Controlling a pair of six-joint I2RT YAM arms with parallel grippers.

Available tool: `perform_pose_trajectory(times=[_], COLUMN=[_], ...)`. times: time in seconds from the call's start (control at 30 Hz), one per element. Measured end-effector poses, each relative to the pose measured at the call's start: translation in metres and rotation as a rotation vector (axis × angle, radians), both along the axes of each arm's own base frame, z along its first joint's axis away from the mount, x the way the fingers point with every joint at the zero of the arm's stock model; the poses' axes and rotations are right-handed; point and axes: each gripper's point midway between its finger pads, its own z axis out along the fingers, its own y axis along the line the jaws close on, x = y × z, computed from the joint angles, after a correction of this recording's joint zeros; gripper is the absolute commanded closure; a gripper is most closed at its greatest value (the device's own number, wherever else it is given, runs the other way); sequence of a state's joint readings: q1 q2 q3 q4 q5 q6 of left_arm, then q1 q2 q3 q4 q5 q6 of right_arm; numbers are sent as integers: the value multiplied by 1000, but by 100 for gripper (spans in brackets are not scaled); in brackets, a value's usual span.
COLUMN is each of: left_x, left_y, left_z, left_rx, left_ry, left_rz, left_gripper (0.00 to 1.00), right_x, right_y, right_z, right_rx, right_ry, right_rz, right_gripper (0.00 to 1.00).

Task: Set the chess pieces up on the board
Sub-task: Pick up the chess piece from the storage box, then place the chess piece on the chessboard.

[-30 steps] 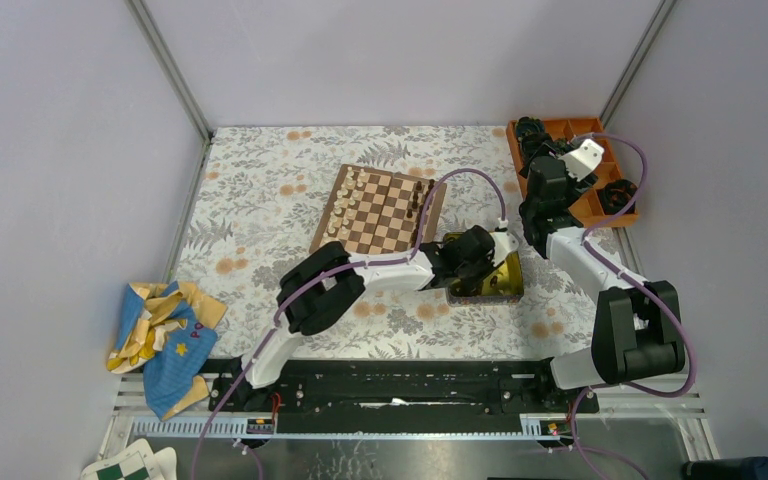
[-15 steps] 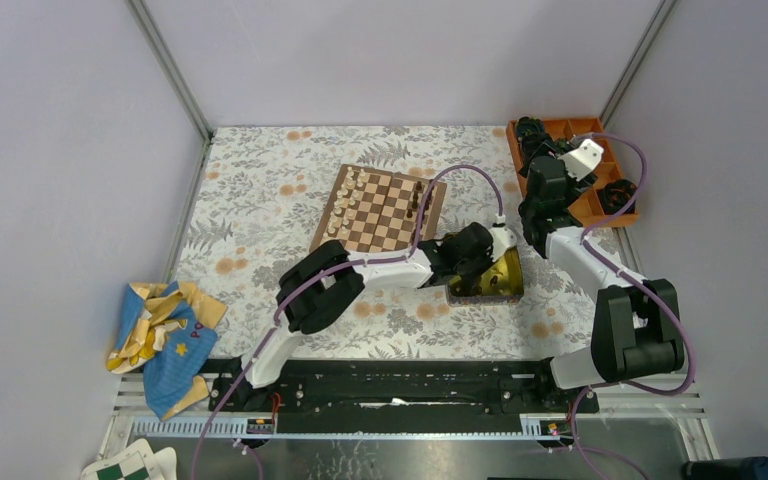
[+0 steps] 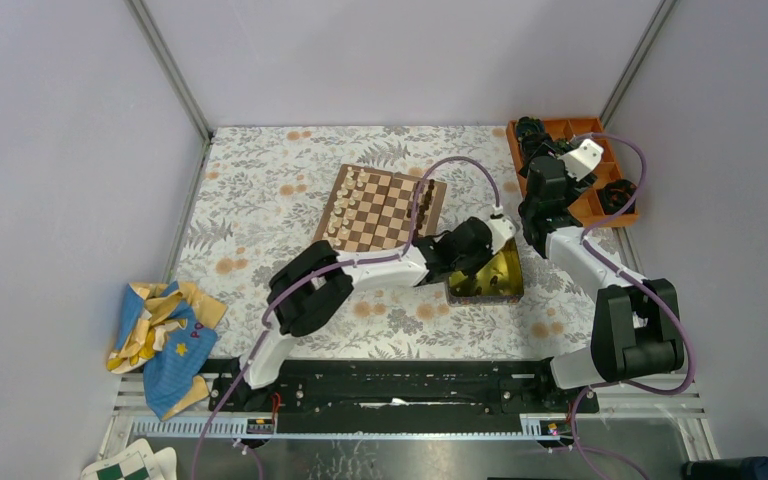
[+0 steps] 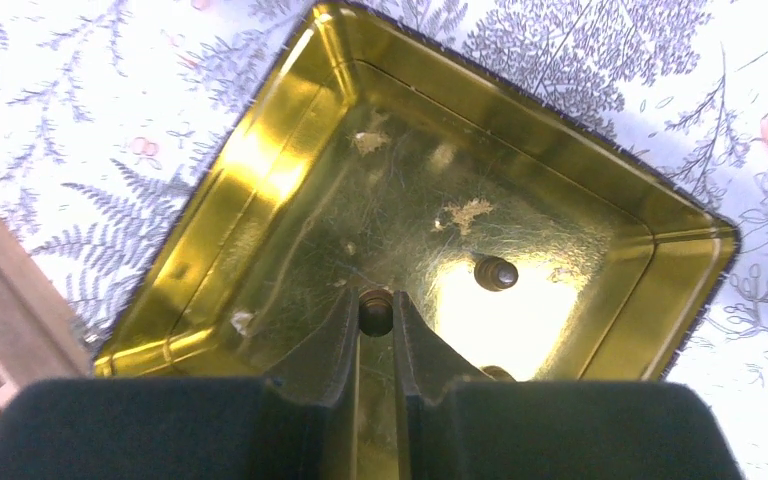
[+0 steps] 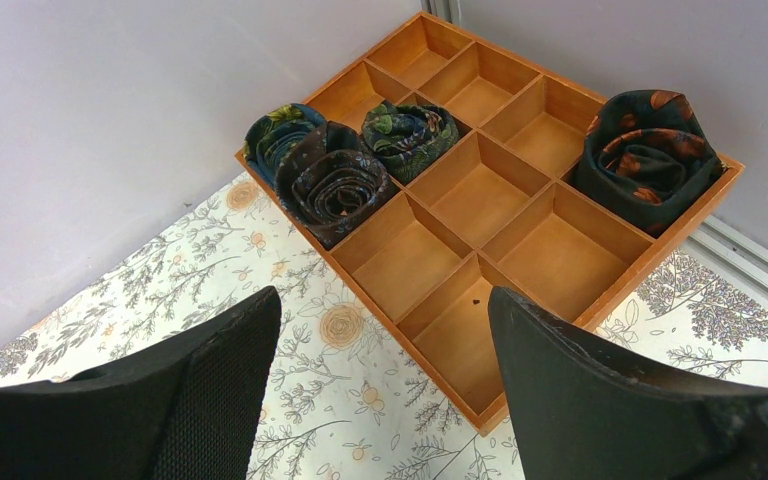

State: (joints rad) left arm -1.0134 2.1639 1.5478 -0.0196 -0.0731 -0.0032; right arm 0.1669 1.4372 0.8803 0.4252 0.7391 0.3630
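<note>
Gold tin [image 4: 260, 190] sits near the board [image 3: 380, 212]. Inside it, the left gripper [image 4: 376, 322] is pinched on a dark chess piece [image 4: 376, 309]. Another dark piece [image 4: 495, 273] lies close by. The right gripper [image 5: 382, 300] is wide open and holds nothing, above a wooden tray [image 5: 480, 200].

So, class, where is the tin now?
Top view: the tin sits right of centre, just beyond the board's near-right corner, directly under the left gripper.

Spread-fingered hand [image 5: 382, 300] near tray [image 5: 480, 190] holding 4 rolled cloths [image 5: 340, 190].
</note>
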Motion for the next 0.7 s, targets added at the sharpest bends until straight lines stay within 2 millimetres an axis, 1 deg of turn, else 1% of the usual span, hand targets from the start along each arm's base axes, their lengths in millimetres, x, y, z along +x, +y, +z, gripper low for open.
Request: perform_pose_trajectory(times=[0.1,0.23,0.33,0.4,0.47,0.57,0.63,0.7], left_x=[2,8,15,23,32,53,67,75], left_y=[5,14,24,34,50,85,113,135], left_z=[20,53,77,90,99,103,99,92], left_rx=[-18,-48,-80,-105,-128,-157,-168,-175], left_ry=[-14,-50,-70,-77,-73,-52,-33,-16], left_rz=[32,96,162,216,279,398,479,536], left_gripper=[100,100,100,100,100,100,100,100], right_x=[0,0,0,0,1,2,2,2], right_y=[0,0,0,1,2,4,4,4], right_z=[0,0,0,0,-1,-2,-2,-2], right_rx=[0,0,0,2,4,7,8,10], right_ry=[0,1,1,1,2,3,2,2], right_rz=[0,0,1,6,13,23,25,25], right_gripper=[18,18,18,18,18,18,18,18])
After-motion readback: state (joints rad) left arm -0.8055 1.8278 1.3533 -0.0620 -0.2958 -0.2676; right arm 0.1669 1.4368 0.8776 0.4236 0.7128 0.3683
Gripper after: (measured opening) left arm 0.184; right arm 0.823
